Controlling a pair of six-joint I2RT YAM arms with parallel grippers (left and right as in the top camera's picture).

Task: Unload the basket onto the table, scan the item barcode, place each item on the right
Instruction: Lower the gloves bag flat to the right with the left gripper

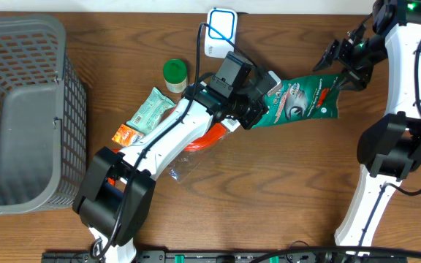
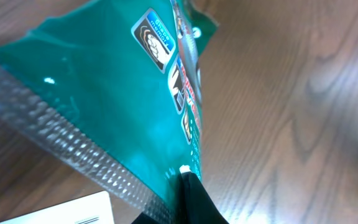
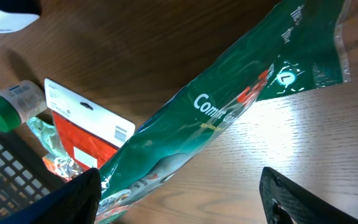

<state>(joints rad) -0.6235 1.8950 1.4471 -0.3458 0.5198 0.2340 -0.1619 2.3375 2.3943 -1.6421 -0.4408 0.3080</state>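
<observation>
The item is a green pouch (image 1: 302,98) with a clear sealed edge, held off the table at mid-right. My left gripper (image 1: 263,102) is shut on its left end; in the left wrist view one black finger (image 2: 191,199) presses against the pouch (image 2: 117,93). My right gripper (image 1: 338,64) hovers open just above the pouch's right end, holding nothing. In the right wrist view its two fingertips (image 3: 73,199) stand wide apart with the pouch (image 3: 216,118) running diagonally beyond them. The white scanner (image 1: 221,33) stands at the back centre, apart from the pouch.
A grey basket (image 1: 20,109) fills the left side. Near the left arm lie a green-capped bottle (image 1: 174,73), a green-white packet (image 1: 152,109), an orange packet (image 1: 126,135), a red carded item (image 3: 86,130) with a barcode label, and a clear bag (image 1: 185,164).
</observation>
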